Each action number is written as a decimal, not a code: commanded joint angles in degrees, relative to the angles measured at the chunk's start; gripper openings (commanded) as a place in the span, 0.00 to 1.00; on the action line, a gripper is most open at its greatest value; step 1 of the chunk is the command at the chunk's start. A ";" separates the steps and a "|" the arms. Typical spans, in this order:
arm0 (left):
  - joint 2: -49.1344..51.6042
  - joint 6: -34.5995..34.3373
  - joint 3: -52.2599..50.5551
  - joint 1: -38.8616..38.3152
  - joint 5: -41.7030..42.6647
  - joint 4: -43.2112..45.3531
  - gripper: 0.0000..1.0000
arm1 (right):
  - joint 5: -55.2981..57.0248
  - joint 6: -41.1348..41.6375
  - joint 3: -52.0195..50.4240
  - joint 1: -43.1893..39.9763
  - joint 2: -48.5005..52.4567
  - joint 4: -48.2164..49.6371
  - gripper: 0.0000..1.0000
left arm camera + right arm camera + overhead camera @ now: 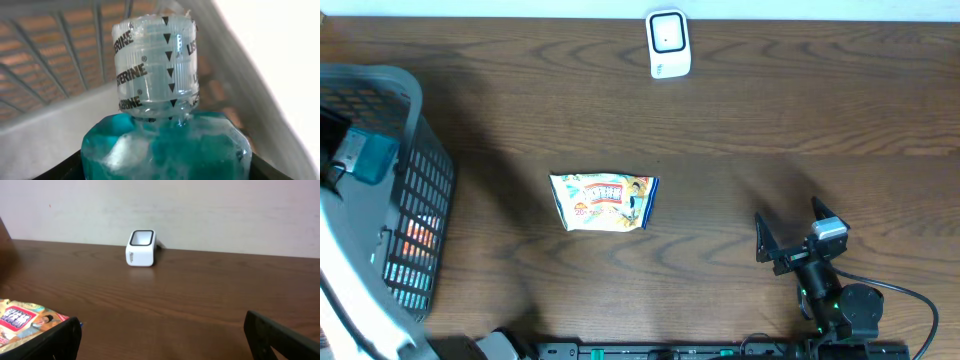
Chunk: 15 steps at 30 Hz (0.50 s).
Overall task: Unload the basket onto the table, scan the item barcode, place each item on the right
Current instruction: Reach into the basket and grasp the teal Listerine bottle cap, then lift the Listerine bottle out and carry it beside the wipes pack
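Your left tool (167, 170) grips the clear plastic bottle of blue mouthwash (160, 140) by its wide body; it is probably heavy and slippery, so hold firmly. Your right tool (792, 228) is open.

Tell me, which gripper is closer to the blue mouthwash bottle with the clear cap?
Left. The left gripper grips the blue mouthwash bottle above the grey plastic basket; the right gripper sits open at the opposite side of the brown wooden table.

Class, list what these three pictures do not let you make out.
Mouthwash bottle barcode: left wrist view, lower body cut off by the bottom edge.
Snack bag barcode: overhead, print too small; right wrist view, bag cut by the frame corner.
Basket contents: overhead, blurred behind its mesh wall.
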 commanded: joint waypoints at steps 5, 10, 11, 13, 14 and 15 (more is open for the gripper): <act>-14.51 -1.22 1.29 -0.20 1.11 2.69 0.55 | 0.26 0.37 -0.20 0.39 -0.35 -0.15 0.99; -20.63 -1.92 1.29 -0.35 8.59 4.79 0.55 | 0.26 0.37 -0.20 0.39 -0.35 -0.15 0.99; -21.24 -1.95 1.29 -0.57 10.60 5.18 0.55 | 0.26 0.37 -0.20 0.39 -0.35 -0.17 0.99; -22.03 -2.05 1.29 -1.25 14.05 5.57 0.55 | 0.26 0.37 -0.20 0.39 -0.35 -0.17 0.99; -22.25 -2.38 1.29 -1.73 15.23 5.53 0.55 | 0.26 0.37 -0.20 0.39 -0.35 -0.17 0.99; -22.27 -2.56 1.29 -2.34 16.44 5.42 0.55 | 0.26 0.37 -0.20 0.39 -0.35 -0.17 0.99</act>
